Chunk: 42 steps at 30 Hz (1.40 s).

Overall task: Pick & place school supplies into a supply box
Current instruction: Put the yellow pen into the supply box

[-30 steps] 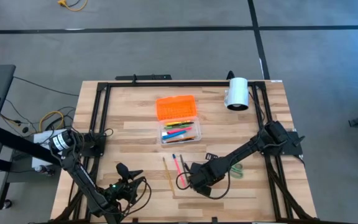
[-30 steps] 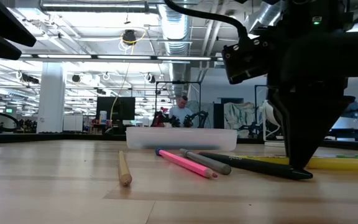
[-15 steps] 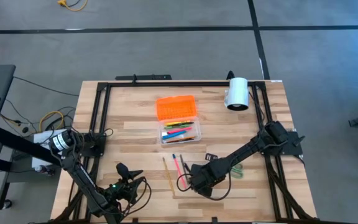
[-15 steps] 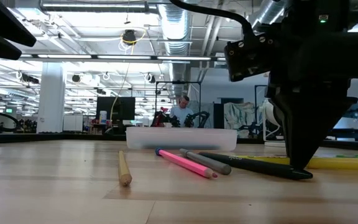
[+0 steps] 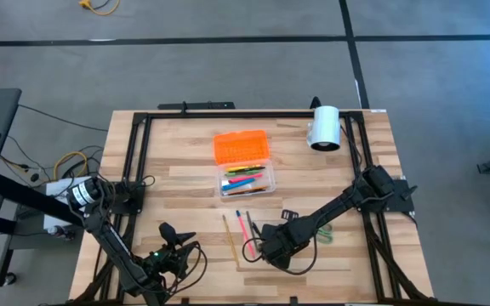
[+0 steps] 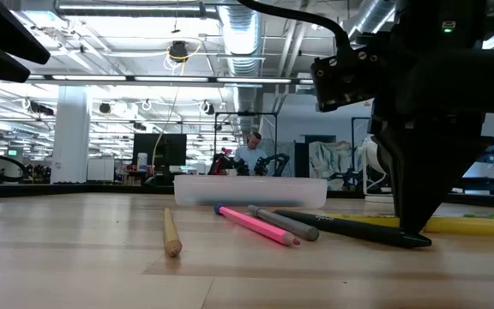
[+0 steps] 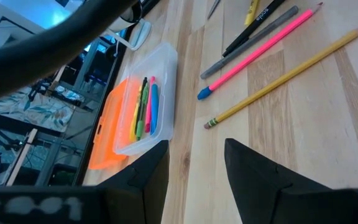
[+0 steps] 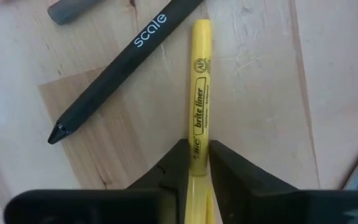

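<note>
The right claw (image 8: 196, 163) stands down on the wooden surface (image 5: 364, 153), its fingers pinched narrowly about the barrel of a yellow highlighter (image 8: 199, 93) that lies flat; the highlighter looks light, stiff and smooth, so a mid-barrel hold should keep it from pivoting or slipping. Just beside it lie a black pen (image 8: 123, 59), a grey pen (image 6: 283, 221), a pink pencil (image 6: 256, 225) and a yellow pencil (image 6: 171, 233), close enough to be nudged. Farther off the supply box (image 5: 247, 179) sits open beside its orange lid (image 5: 242, 146), with a white cylinder (image 5: 324, 127) beyond, while the left claw (image 7: 194, 168) waits open near the surface's front edge.

High view overhead, straight down; low view table-level; wrist views close; all share pens (image 6: 256, 225).
</note>
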Motion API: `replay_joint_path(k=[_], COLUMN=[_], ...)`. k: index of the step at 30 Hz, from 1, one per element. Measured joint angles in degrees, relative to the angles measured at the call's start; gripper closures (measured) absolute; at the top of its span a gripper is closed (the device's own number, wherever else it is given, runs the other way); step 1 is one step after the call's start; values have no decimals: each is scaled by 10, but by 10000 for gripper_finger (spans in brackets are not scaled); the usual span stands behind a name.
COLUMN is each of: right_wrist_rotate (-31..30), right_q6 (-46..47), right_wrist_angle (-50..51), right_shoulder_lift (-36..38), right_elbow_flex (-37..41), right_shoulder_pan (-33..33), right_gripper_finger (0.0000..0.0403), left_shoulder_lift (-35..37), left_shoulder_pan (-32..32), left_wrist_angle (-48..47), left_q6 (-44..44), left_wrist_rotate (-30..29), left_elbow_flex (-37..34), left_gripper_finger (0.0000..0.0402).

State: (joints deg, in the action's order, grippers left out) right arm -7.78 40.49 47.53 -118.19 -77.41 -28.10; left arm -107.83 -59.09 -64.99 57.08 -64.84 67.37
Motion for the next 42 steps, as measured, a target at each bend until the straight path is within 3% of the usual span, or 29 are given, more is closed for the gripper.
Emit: replay_joint_path(k=[28, 42], right_wrist_rotate=[-14, -16], right_q6=[0, 0], right_wrist_angle=[-12, -13], right_shoulder_lift=[0, 0], right_elbow_flex=[0, -1], right_shoulder_pan=[0, 0], right_gripper_finger=[340, 383], left_shoulder_lift=[0, 0], left_shoulder_pan=[0, 0], left_wrist_angle=[0, 0], left_q6=[0, 0], left_wrist_rotate=[0, 0], left_elbow_flex=[0, 0], left_gripper_finger=[255, 255])
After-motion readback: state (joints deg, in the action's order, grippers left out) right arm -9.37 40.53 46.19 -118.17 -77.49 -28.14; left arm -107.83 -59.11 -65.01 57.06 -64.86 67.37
